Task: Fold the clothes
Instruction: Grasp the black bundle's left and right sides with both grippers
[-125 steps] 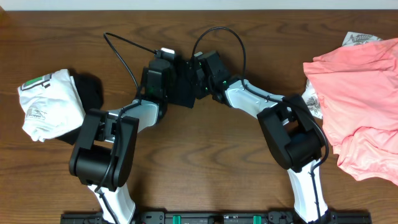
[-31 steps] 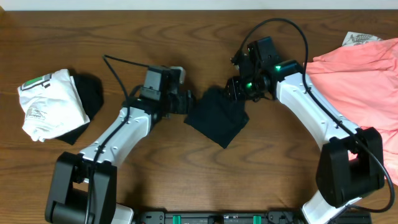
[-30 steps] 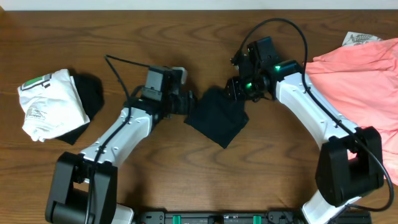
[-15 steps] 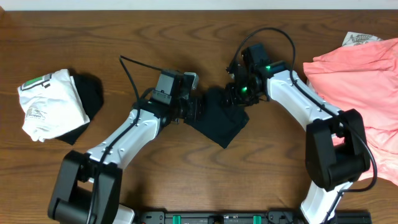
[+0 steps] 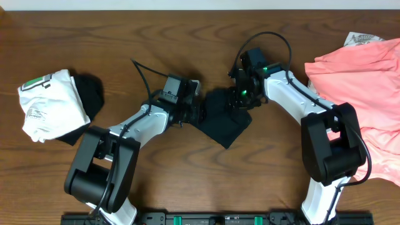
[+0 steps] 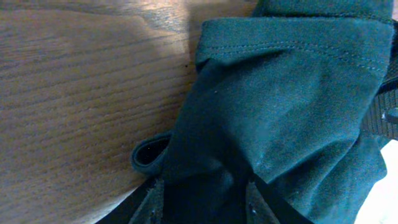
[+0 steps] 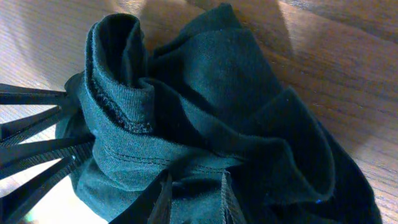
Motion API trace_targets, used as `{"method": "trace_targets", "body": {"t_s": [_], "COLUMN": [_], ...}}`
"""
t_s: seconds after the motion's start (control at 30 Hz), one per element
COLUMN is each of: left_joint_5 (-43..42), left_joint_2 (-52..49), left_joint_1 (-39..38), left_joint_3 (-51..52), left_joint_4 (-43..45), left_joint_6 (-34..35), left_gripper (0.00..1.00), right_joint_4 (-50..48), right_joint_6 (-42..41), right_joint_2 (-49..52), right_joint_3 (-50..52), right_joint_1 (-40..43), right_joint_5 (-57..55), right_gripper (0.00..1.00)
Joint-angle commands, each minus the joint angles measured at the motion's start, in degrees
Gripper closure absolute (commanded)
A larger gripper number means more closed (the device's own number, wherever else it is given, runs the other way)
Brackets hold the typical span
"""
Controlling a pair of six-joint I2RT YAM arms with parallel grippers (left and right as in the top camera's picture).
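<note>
A plain black shirt lies bunched in the middle of the wooden table. My left gripper is at its left edge. In the left wrist view the dark fabric fills the gap between the fingers, and my left gripper is partly open. My right gripper is at the shirt's upper right edge. In the right wrist view my right gripper pinches a stitched fold of the crumpled shirt. The two grippers stand close together with the cloth gathered between them.
A white garment with green print lies at the far left over another black garment. A salmon-pink pile covers the right edge, with a pale printed piece behind it. Black cables arch over both arms.
Both grippers have moved to the right and closer to me, with the black shirt still bunched between them. The left gripper's jaws have opened partway.
</note>
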State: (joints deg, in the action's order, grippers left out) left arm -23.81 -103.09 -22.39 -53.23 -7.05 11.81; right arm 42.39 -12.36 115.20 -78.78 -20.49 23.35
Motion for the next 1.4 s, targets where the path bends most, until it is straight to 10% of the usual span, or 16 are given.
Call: {"method": "trace_targets", "body": {"t_s": [0.0,0.47,1.37], "left_joint_5": [1.0,4.0,3.9], "left_joint_2": [-1.4,-2.2,-2.2], "left_joint_1": [-0.2,-0.2,-0.2], "left_joint_3": [-0.3,-0.3,-0.2], "left_joint_4": [0.3,0.3,-1.7], "left_joint_6": [-0.1,-0.1,-0.1], "left_gripper": [0.57,0.57,0.46], "right_joint_4": [0.5,2.6,5.2], "right_joint_6": [0.2,-6.5,-19.4], "right_joint_2": [1.8,1.8,1.8], "right_joint_3": [0.6,0.6,1.8], "right_joint_1": [-0.2,-0.1,-1.7], "right_joint_5": [-2.2,-13.7,-21.4], "right_gripper": [0.75,0.51,0.44]}}
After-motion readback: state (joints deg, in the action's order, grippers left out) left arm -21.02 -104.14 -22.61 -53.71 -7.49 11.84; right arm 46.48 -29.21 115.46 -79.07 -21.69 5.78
